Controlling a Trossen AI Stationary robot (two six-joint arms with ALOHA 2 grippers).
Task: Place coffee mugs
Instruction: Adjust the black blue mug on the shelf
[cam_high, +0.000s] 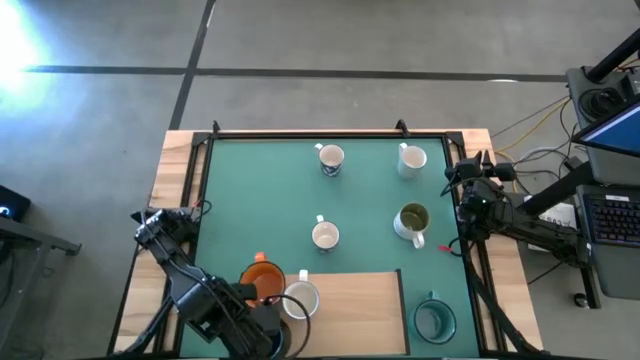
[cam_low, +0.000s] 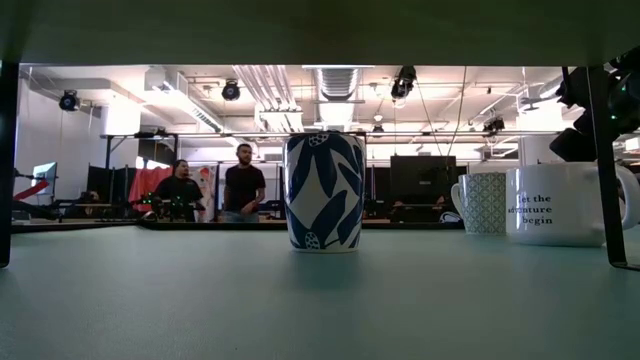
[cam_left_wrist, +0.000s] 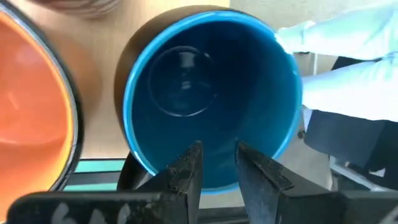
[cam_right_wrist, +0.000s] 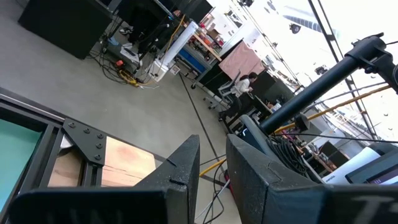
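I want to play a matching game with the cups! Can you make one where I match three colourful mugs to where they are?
Mugs:
1. orange mug
2. teal mug
3. olive-green mug

Places:
A. just right of the wooden board
B. at the board's left corner
C. out on the green mat, apart from the board

Pairs: 1-B, 2-A, 3-C

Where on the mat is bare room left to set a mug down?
The green mat is bare along the upper and middle part of its left side, left of the centre mug. The wooden board is bare on its right half. It is crowded at the board's left end, where the left tool hangs by the orange mug and a white mug.
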